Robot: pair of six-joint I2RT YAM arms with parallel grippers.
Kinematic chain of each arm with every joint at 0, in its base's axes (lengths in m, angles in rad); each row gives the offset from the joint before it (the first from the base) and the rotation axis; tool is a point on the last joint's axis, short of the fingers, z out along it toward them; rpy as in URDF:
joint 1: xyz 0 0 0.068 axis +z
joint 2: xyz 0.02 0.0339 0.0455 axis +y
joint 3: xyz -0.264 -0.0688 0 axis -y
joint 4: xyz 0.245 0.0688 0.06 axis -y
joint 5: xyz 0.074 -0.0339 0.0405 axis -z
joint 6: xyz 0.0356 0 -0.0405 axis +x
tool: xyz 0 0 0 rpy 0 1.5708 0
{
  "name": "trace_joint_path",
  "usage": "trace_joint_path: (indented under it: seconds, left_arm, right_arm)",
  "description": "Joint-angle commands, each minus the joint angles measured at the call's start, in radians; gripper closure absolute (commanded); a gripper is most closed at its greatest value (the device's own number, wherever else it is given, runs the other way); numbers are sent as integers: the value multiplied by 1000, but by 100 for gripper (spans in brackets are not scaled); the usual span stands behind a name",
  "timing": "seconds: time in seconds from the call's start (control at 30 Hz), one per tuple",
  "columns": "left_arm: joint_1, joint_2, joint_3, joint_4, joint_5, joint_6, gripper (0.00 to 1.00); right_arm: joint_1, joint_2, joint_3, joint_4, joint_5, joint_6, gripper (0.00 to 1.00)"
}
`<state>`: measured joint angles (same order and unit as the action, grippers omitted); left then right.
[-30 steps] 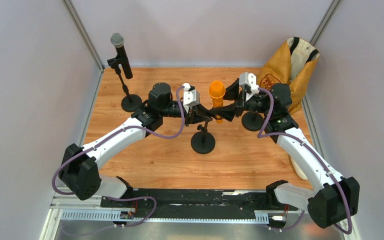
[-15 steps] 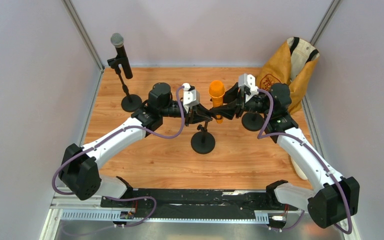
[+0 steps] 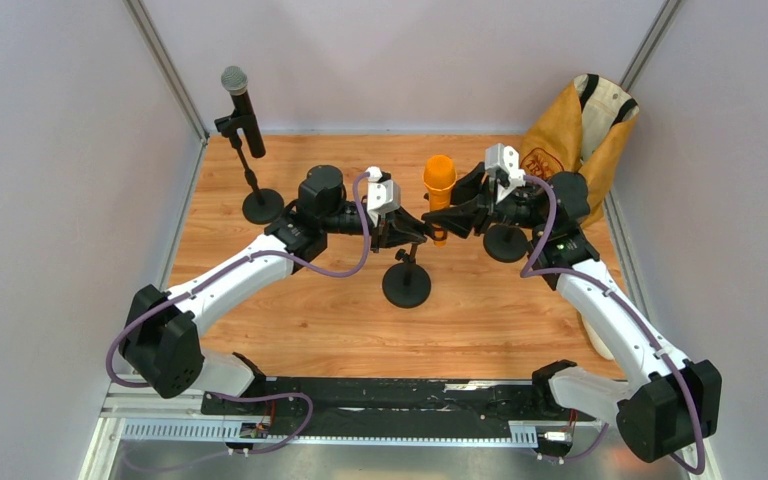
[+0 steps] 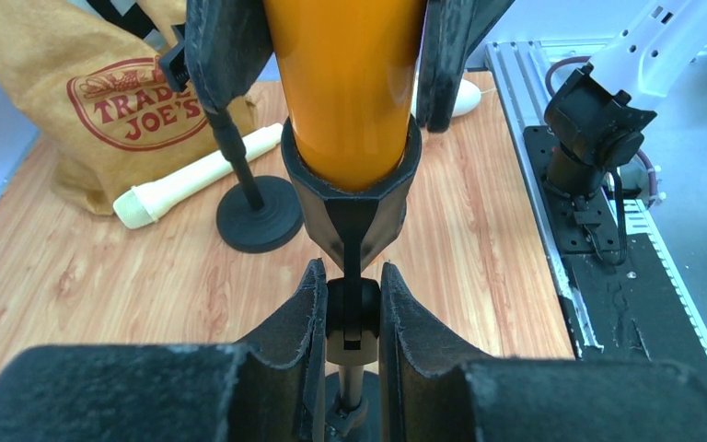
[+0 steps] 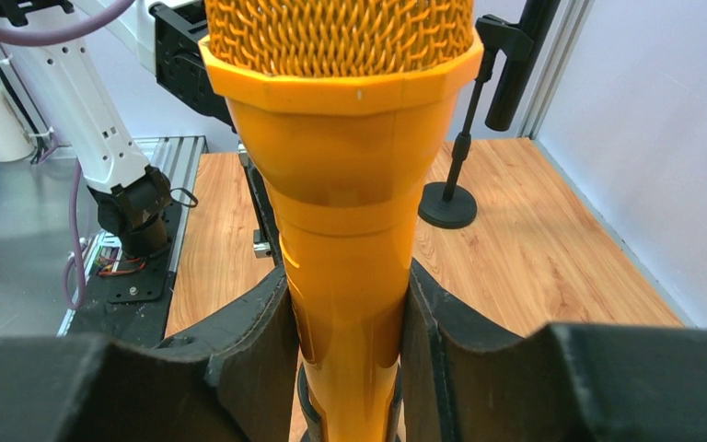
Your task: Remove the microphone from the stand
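Observation:
An orange microphone stands upright in the clip of a short black stand at the table's middle. My right gripper is shut on the microphone's orange body, its fingers pressing both sides. My left gripper is shut on the stand's joint just below the clip, which still cups the microphone's lower end.
A grey-headed black microphone on its own stand is at the back left. Another round stand base lies behind my right gripper. A brown paper bag leans at the back right, a cream microphone by it.
My right gripper has drawn the orange microphone a little up and to the right. My left gripper keeps its hold on the stand.

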<state>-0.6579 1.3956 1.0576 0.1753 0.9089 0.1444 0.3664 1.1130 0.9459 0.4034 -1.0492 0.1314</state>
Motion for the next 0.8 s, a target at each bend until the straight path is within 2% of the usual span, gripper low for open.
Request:
trace_joint_path:
  seconds: [0.0,0.1,0.17,0.23,0.33,0.43,0.57,0.77]
  left_arm:
    - [0,42,-15,-98,-7,11,100]
    - [-1,45,-15,-96,-7,11,100]
    - [-2,47,-15,-96,-7,12,100]
    - [-3,47,-15,-97,-7,12,100]
    - [-3,41,-13,-100,-8,14,100]
    - [-3,34,-14,-102,-10,17,100]
    - [-2,23,-13,-106,-12,20,100]
    - [-2,9,-14,-109,-14,24,100]
  right_arm:
    - [-2,-54,21,150,5,100,95]
    - [-1,-55,21,154,-5,105,93]
    - [-3,-53,22,148,-13,96,87]
    - [-2,-49,23,131,-15,80,77]
    - [-2,-43,32,82,-8,21,51]
    - [-3,-36,42,16,-5,-48,38]
    - [-6,-21,47,-53,2,-124,32]
    - [-17,3,41,-79,-39,-176,34]
